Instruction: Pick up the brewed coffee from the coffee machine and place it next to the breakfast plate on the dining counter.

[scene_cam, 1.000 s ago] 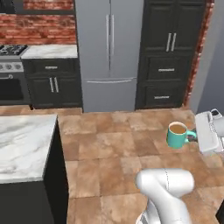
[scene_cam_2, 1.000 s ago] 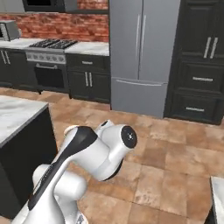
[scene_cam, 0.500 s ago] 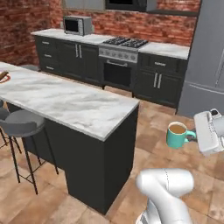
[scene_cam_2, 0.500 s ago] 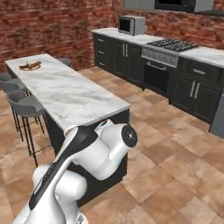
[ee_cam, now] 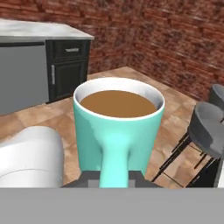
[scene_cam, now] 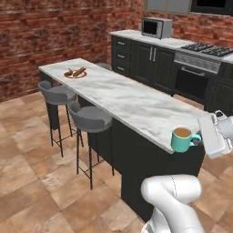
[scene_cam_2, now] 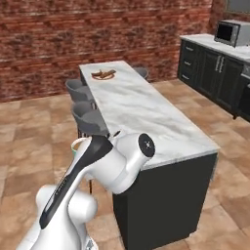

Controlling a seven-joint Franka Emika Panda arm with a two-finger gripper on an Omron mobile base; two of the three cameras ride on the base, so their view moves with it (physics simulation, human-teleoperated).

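Observation:
My gripper [scene_cam: 199, 139] is shut on the handle of the small teal mug [scene_cam: 183, 139], which is full of brown coffee. I hold the mug upright in the air by the near end of the dining counter [scene_cam: 136, 105], a long marble-topped island. In the hand view the mug [ee_cam: 118, 124] stands close, with its handle running down between my fingertips [ee_cam: 114, 178]. The breakfast plate [scene_cam: 75, 73], white with a red rim and brown sausage pieces, lies at the counter's far end, well away from the mug. From the right base view the plate [scene_cam_2: 103, 74] also lies far along the counter [scene_cam_2: 141, 114]. The coffee machine is out of view.
Two round grey stools [scene_cam: 56, 93] [scene_cam: 90, 119] stand along the counter's left side. Behind the island run dark cabinets with a microwave [scene_cam: 156, 27] and a stove [scene_cam: 200, 47]. A brick wall [scene_cam: 54, 32] closes the back. Tiled floor lies open to the left.
The base has driven and turned, so the view swung from the fridge and cabinets to the dining counter, which now lies close ahead. The mug stays held in the gripper as before.

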